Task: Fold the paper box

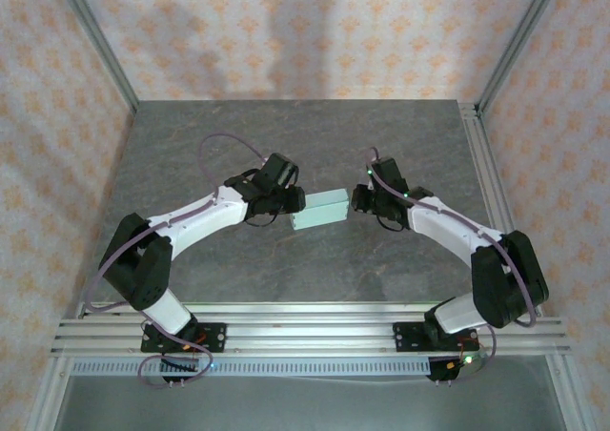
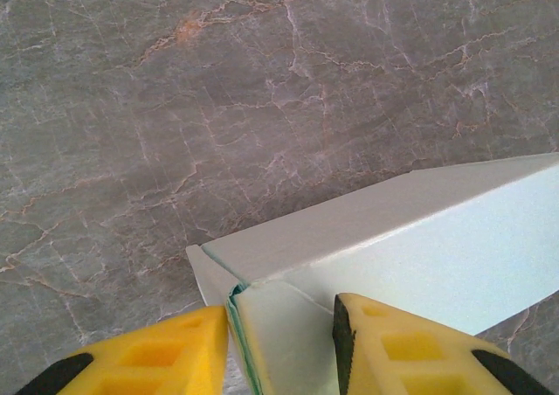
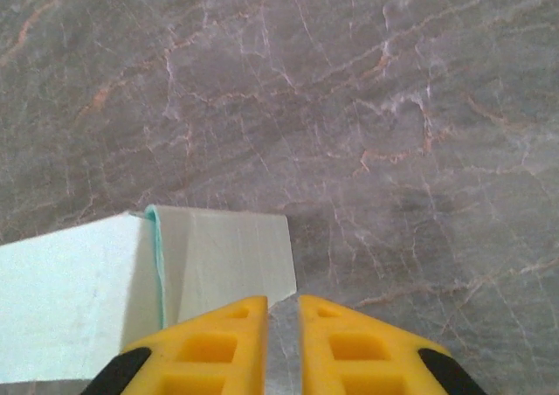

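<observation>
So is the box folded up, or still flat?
Folded up: the box is a raised block, with top and side faces meeting at a crease. One end flap sticks out, not tucked in.

1. The paper box (image 1: 319, 209) sits mid-table, hemmed in closely by the left gripper (image 1: 295, 204) and the right gripper (image 1: 355, 200) at its two ends.
2. The marble table (image 1: 286, 135) beyond them lies open up to the patterned walls (image 1: 286, 30).
</observation>
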Controlling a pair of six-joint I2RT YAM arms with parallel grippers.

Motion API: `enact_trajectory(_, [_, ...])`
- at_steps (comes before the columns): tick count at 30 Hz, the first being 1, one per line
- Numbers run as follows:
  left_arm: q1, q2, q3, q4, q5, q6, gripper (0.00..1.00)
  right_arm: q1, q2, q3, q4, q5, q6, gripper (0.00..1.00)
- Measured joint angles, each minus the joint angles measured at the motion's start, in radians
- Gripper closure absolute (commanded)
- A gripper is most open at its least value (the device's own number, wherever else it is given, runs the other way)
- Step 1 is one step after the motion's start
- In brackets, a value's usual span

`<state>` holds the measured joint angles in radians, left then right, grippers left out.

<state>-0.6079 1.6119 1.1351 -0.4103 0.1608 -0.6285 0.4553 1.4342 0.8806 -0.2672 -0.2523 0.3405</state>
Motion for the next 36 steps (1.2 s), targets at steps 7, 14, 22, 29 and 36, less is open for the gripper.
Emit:
enact_trajectory(7, [0.000,0.000,-0.002,0.002,0.000,0.000,0.64,0.000,-0.063,0.018,-0.032,0.008,-0.003,0.57])
enact_trajectory(14, [0.000,-0.003,-0.007,0.010,0.000,0.000,0.64,0.000,-0.008,0.116,-0.031,-0.039,-0.021,0.59])
enact_trajectory(22, [0.000,-0.012,-0.024,0.024,0.001,0.000,0.64,-0.002,0.056,0.097,-0.006,-0.091,0.001,0.93])
enact_trajectory(29, [0.000,-0.013,-0.028,0.030,0.007,0.000,0.65,-0.007,0.039,0.068,0.037,-0.124,0.026,0.99])
enact_trajectory(36, [0.000,-0.013,-0.033,0.040,0.008,0.000,0.65,-0.008,0.000,0.067,0.014,-0.122,0.021,0.77])
